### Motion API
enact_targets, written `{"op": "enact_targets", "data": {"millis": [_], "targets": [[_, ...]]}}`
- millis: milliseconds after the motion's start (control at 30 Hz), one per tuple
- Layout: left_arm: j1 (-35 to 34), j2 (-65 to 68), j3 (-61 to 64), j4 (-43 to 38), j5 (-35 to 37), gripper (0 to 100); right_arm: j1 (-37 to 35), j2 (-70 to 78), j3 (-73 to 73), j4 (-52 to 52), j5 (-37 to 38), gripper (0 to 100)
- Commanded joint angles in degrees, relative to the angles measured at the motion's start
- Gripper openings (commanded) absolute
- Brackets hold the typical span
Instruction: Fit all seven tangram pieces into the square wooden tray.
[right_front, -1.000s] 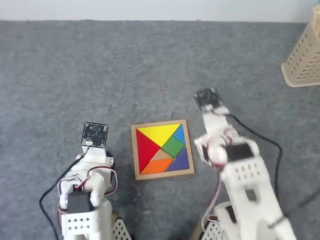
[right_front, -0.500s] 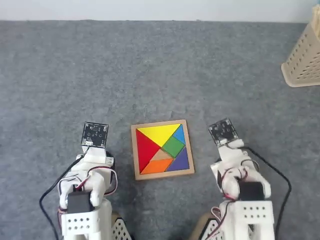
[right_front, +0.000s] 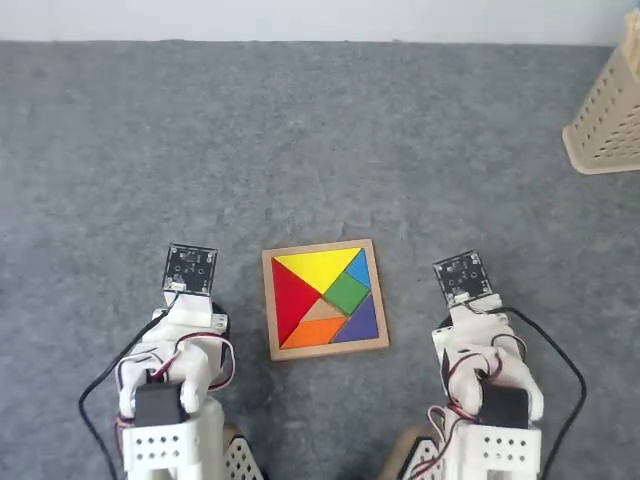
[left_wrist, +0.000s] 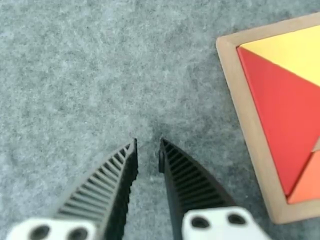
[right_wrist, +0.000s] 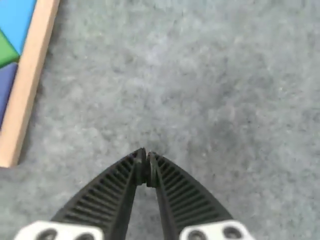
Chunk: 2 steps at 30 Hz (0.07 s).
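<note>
The square wooden tray (right_front: 325, 244) lies on the grey carpet between the two arms, filled with coloured tangram pieces: yellow (right_front: 318, 268), red (right_front: 288, 295), green (right_front: 346, 293), blue, purple, orange and tan. My left gripper (left_wrist: 148, 145) rests low over bare carpet beside the tray's rim (left_wrist: 250, 130), with a thin gap between its tips and nothing in it. On the tray's other side my right gripper (right_wrist: 145, 154) is shut, tips touching and empty, a short way from the rim (right_wrist: 27, 85). Both arms (right_front: 185, 330) (right_front: 475, 340) are drawn back near the front edge.
A beige slotted basket (right_front: 610, 110) stands at the far right. A pale wall strip borders the back of the carpet. Open carpet stretches behind the tray and to both sides.
The right arm has pulled back from beside the tray toward the front edge and folded down. The left arm and the tray have stayed put.
</note>
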<state>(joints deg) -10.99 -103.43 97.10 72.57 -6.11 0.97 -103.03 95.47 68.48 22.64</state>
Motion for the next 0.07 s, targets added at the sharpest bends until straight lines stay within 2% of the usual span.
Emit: {"op": "enact_targets", "data": {"millis": [0,33], "targets": [[0.09,-1.32,-0.48,0.0,0.44,7,1.1,0.13,0.97,0.48,1.23,0.6],[0.09,-1.32,-0.48,0.0,0.44,7,1.01,0.22,0.97,0.48,1.23,0.6]]}}
